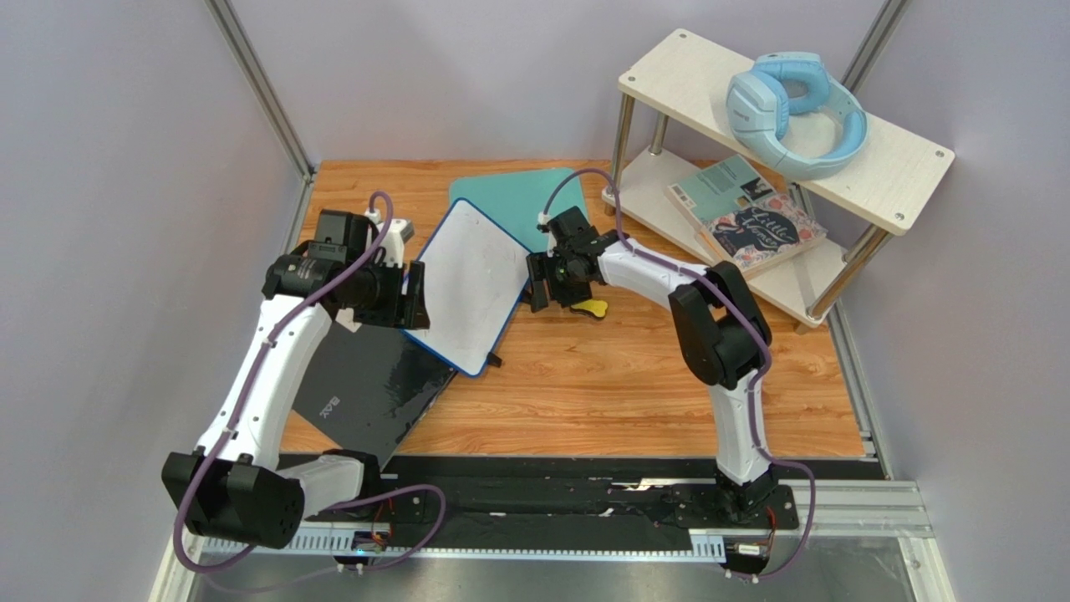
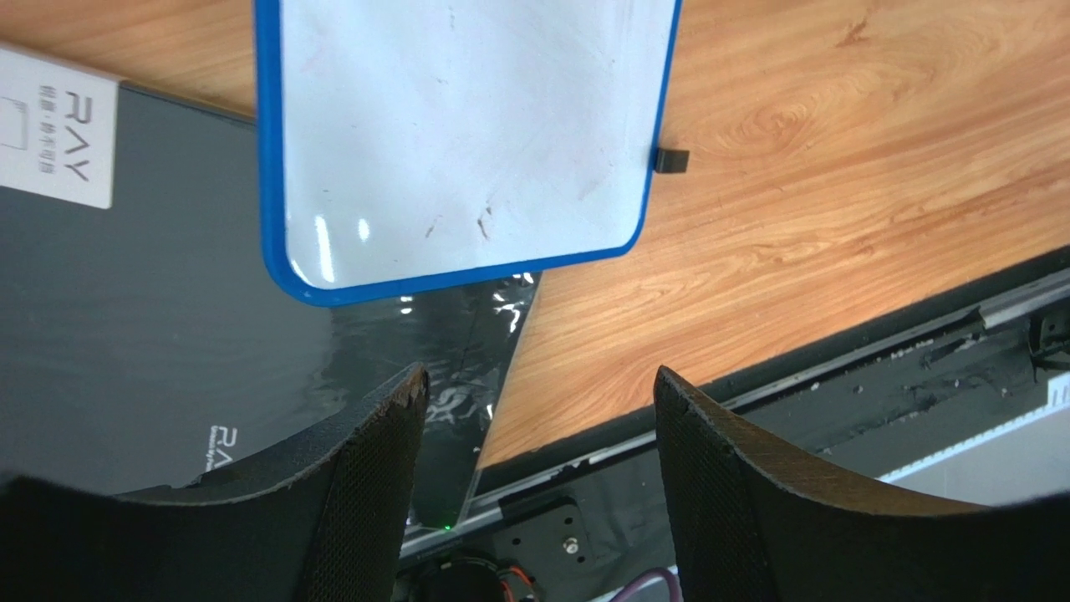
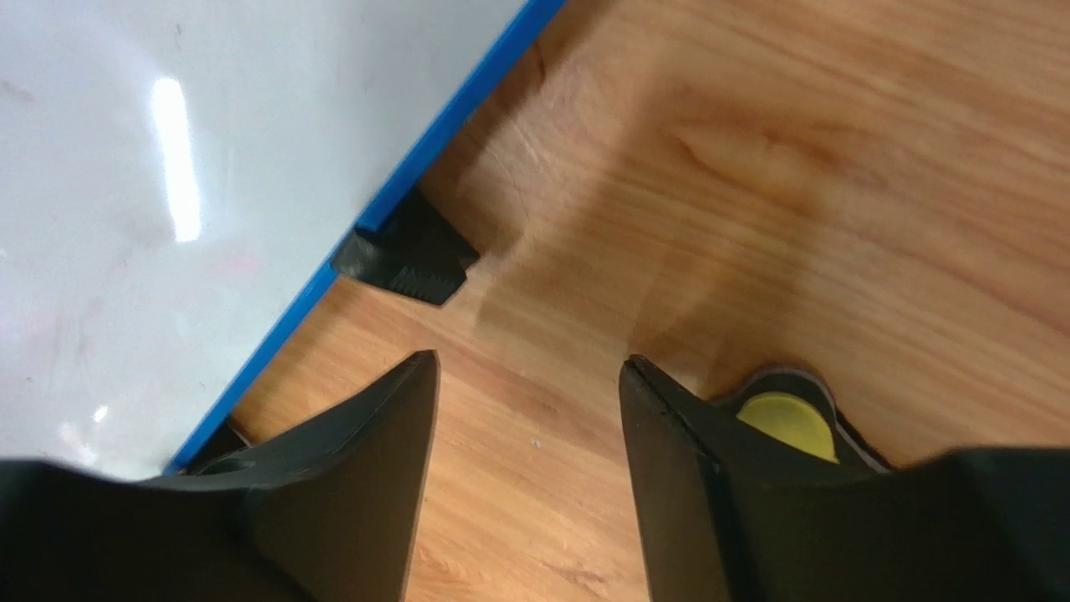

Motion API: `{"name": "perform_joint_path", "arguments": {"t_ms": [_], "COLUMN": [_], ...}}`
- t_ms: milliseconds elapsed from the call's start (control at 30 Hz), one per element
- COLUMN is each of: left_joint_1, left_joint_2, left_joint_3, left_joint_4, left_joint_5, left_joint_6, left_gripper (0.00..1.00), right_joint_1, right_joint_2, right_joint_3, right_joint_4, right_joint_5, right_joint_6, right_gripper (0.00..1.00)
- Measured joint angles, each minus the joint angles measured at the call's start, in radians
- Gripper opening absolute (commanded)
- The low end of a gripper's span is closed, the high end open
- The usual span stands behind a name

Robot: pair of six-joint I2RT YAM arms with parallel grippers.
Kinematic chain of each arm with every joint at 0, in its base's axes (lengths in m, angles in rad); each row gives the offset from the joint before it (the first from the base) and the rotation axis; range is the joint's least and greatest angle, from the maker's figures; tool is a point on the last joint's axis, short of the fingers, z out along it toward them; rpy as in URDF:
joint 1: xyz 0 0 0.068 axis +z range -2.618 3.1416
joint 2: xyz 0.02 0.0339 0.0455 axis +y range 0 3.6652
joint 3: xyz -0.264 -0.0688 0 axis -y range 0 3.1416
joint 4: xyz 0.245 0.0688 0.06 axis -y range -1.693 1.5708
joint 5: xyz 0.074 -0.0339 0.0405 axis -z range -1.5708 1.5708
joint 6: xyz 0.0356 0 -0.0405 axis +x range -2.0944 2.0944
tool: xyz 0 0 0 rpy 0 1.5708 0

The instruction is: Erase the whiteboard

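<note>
The whiteboard (image 1: pixel 467 284), white with a thin blue frame, lies tilted at mid-table, one corner over a black slab. Its face looks nearly blank, with faint smudges in the left wrist view (image 2: pixel 465 138). Two black feet show at its edge. My left gripper (image 1: pixel 412 299) is open and empty at the board's left edge; its fingers (image 2: pixel 364 489) hover over the slab. My right gripper (image 1: pixel 543 284) is open and empty just right of the board. A small yellow and dark object (image 1: pixel 588 306), likely the eraser, lies on the wood beside my right finger (image 3: pixel 703 489).
A glossy black slab (image 1: pixel 364 389) lies at front left. A teal mat (image 1: pixel 509 195) sits behind the board. A white two-tier shelf (image 1: pixel 867 157) at back right holds blue headphones (image 1: pixel 791 113) and books (image 1: pixel 754 220). A black rail (image 1: pixel 565 496) runs along the near edge.
</note>
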Motion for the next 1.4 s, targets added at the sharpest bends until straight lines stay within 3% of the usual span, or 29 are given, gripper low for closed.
{"name": "perform_joint_path", "arguments": {"t_ms": [67, 167, 367, 633, 900, 1000, 1100, 1167, 1233, 1400], "left_joint_1": [0.013, 0.034, 0.054, 0.059, 0.064, 0.064, 0.064, 0.064, 0.064, 0.064], "left_joint_2": [-0.013, -0.043, -0.066, -0.065, -0.065, -0.065, -0.065, -0.065, -0.065, -0.065], "left_joint_3": [-0.002, -0.023, -0.09, -0.113, -0.113, -0.113, -0.113, -0.113, -0.113, -0.113], "left_joint_4": [0.013, 0.034, 0.061, 0.071, 0.072, 0.072, 0.072, 0.071, 0.071, 0.071], "left_joint_5": [-0.004, -0.01, -0.012, -0.011, -0.009, -0.007, -0.005, -0.005, -0.003, -0.002], "left_joint_6": [0.0, 0.001, 0.001, 0.001, 0.002, 0.002, 0.002, 0.002, 0.003, 0.004], "left_gripper": [0.71, 0.71, 0.71, 0.71, 0.69, 0.68, 0.68, 0.68, 0.68, 0.68], "right_joint_1": [0.002, 0.002, 0.001, 0.002, 0.023, 0.028, 0.035, 0.04, 0.041, 0.047], "right_joint_2": [-0.026, -0.078, -0.127, -0.069, 0.01, 0.035, 0.055, 0.065, 0.075, 0.079], "right_joint_3": [-0.026, -0.083, -0.143, -0.08, -0.03, 0.003, 0.031, 0.044, 0.049, 0.053], "right_joint_4": [-0.009, 0.003, 0.07, 0.148, 0.159, 0.16, 0.16, 0.16, 0.161, 0.164], "right_joint_5": [0.009, 0.027, 0.028, -0.011, -0.039, -0.047, -0.051, -0.051, -0.056, -0.054], "right_joint_6": [-0.034, -0.113, -0.24, -0.347, -0.386, -0.386, -0.386, -0.385, -0.383, -0.387], "right_gripper": [0.83, 0.88, 0.88, 0.85, 0.68, 0.54, 0.53, 0.37, 0.28, 0.18]}}
